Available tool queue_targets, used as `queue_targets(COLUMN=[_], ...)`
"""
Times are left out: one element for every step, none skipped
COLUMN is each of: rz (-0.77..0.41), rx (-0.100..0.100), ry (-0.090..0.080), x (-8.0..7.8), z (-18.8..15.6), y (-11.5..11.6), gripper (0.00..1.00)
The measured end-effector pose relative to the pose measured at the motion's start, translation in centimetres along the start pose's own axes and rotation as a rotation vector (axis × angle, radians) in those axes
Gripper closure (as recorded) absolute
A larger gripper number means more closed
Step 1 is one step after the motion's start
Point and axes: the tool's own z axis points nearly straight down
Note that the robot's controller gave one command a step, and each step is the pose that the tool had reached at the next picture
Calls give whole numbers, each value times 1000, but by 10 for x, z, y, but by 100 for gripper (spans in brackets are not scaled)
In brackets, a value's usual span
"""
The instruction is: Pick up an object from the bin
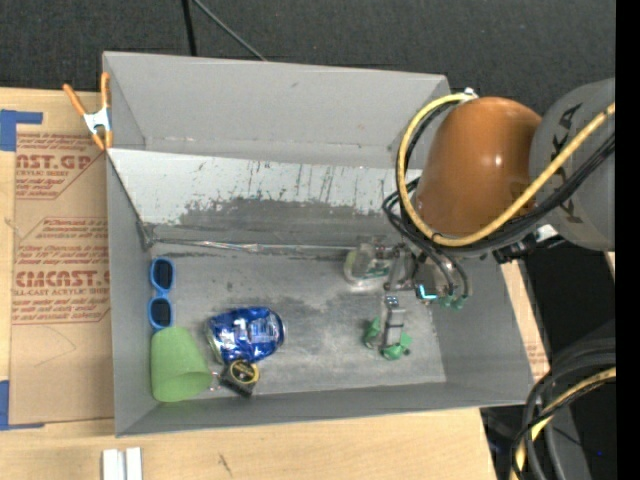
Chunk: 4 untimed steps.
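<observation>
Clutter in the camera view keeps to the left end of the grey metal bin [300, 118]. A pair of blue sunglasses [160, 291] lies along the left wall, and a pale green cup [178, 366] lies on its side in the near left corner. A crumpled blue-and-white drink can sits just beside the cup, and a small black-and-yellow round thing [241, 373] touches the can's near edge. All of these are well apart from the gripper [395, 318], with bare scuffed floor between. Closer in, a clear silvery thing [363, 264] lies near the foot of the back wall, just beside the gripper's upper part on its left. The arm's orange cover [478, 168], ringed by yellow and black cables [408, 183], bulks over the right end of the bin and hides the floor and wall beneath it (the far right corner is wholly covered). The gripper hangs down from under that cover, dark, with small teal fittings about it. Whether it is parted or closed cannot be told. The small green bits right of the middle, toward the near wall, are the gripper's own fingertips. They are bright green and knobbly in outline.
</observation>
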Motion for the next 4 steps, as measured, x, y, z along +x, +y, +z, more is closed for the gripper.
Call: queue_targets(rz=[59,242,429,462], rx=[1,-2,-2,-1], ry=[-14,-8,-7,-2], x=[21,23,26,23], z=[148,117,109,150], y=[-95,-84,-83,-75], gripper=[0,0,0,0])
